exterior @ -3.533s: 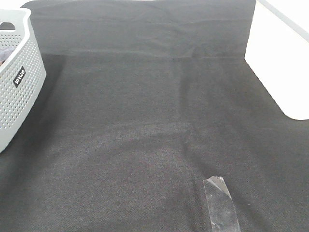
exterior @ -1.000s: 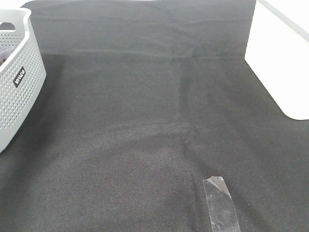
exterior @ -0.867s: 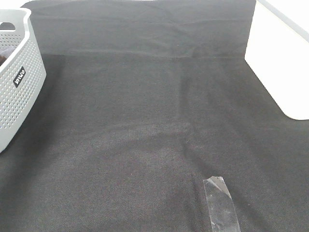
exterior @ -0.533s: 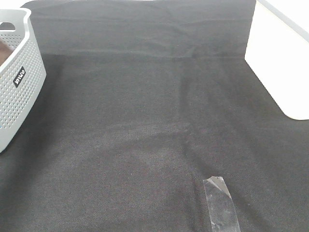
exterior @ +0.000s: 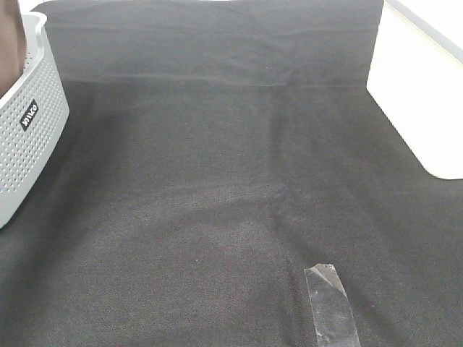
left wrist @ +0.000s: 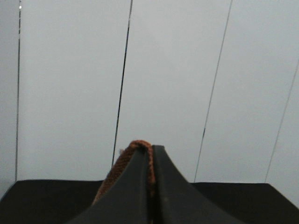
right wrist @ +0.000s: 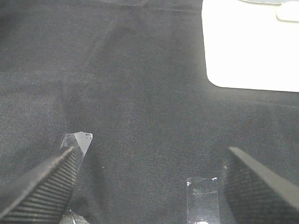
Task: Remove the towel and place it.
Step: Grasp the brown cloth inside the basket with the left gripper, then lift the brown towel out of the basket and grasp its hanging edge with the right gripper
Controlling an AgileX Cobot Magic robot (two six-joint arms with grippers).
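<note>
The reddish-brown towel (exterior: 10,37) shows in the exterior high view as a strip rising out of the grey perforated basket (exterior: 29,137) at the far left, up past the top edge. In the left wrist view my left gripper (left wrist: 152,154) is shut on a fold of the towel (left wrist: 122,164), held high and facing a pale panelled wall. My right gripper (right wrist: 149,163) is open and empty, low over the black table cloth (right wrist: 140,84). Neither gripper shows in the exterior high view.
The black cloth (exterior: 231,159) covers most of the table. A strip of clear tape (exterior: 330,303) lies on it near the front, and tape pieces (right wrist: 202,198) show in the right wrist view. A white container stands at the right.
The towel has risen out of the basket: earlier only a dark bit showed inside the rim, now a brown strip stands above it. Nothing else has moved.
</note>
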